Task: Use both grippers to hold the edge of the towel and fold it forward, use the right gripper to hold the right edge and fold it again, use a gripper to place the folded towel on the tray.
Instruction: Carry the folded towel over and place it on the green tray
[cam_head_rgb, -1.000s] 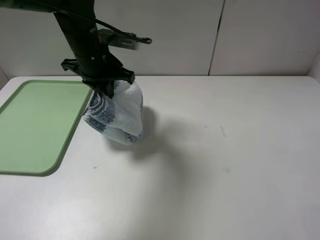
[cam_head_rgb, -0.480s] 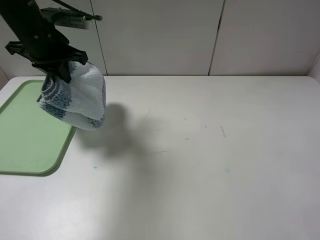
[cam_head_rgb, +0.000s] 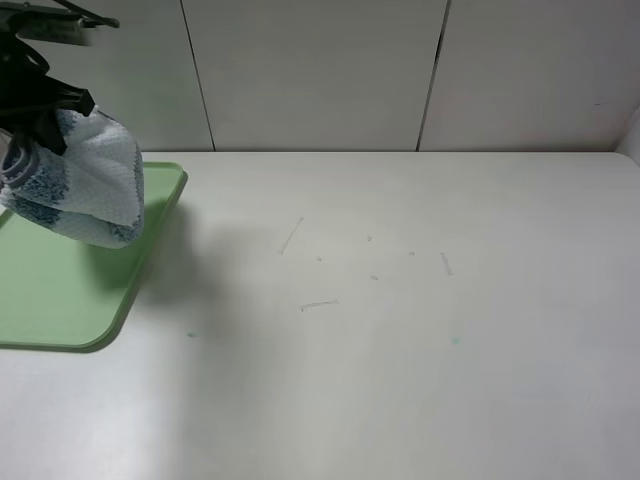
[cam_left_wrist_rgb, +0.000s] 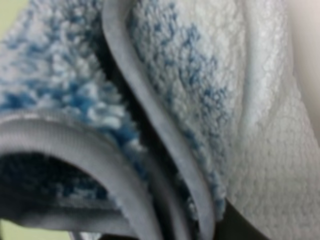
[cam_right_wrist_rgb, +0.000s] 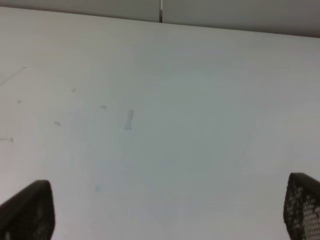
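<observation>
The folded towel (cam_head_rgb: 85, 190), white and blue-grey striped, hangs bunched from my left gripper (cam_head_rgb: 40, 130), which is shut on its top. It hangs above the right part of the pale-green tray (cam_head_rgb: 60, 290) at the far left of the table, not resting on it. The left wrist view is filled with the towel (cam_left_wrist_rgb: 200, 100) and its grey hem (cam_left_wrist_rgb: 150, 130). My right gripper (cam_right_wrist_rgb: 165, 215) is open and empty over bare table; only its two black fingertips (cam_right_wrist_rgb: 27, 210) show. It is out of the exterior view.
The white table (cam_head_rgb: 400, 300) has a few faint scratch marks (cam_head_rgb: 318, 304) near its middle. A white panelled wall (cam_head_rgb: 320, 70) runs along the back edge. The tray's right rim (cam_head_rgb: 150, 250) lies just right of the hanging towel.
My left gripper has carried the towel leftward, from the table beside the tray to above the tray's right part, and a little higher.
</observation>
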